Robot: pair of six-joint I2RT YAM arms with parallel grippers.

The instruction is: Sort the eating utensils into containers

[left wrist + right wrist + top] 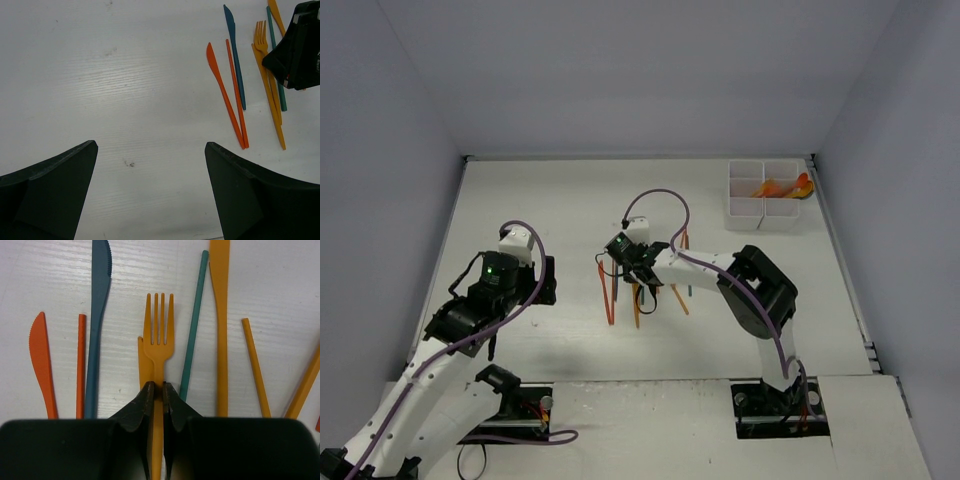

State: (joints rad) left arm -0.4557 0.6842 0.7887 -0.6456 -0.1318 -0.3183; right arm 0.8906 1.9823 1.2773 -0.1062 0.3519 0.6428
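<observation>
My right gripper [156,386] is shut on the handle of a yellow-orange fork [159,330] that lies on the table among the loose utensils. Beside the fork lie a teal knife [98,315], a red-orange knife [41,360], a red handle [81,365], a teal handle [194,325] and a yellow-orange knife [219,315]. In the top view this gripper [638,272] is over the utensil cluster [612,295] at mid-table. My left gripper [150,145] is open and empty over bare table, left of the cluster. The white compartment tray [732,205] stands far right and holds orange utensils [782,187].
In the left wrist view the red-orange knife [222,90], the teal knife [235,55] and the fork [267,75] lie to the upper right, with the right gripper's black body [295,47] over the fork. Grey walls close the table on three sides.
</observation>
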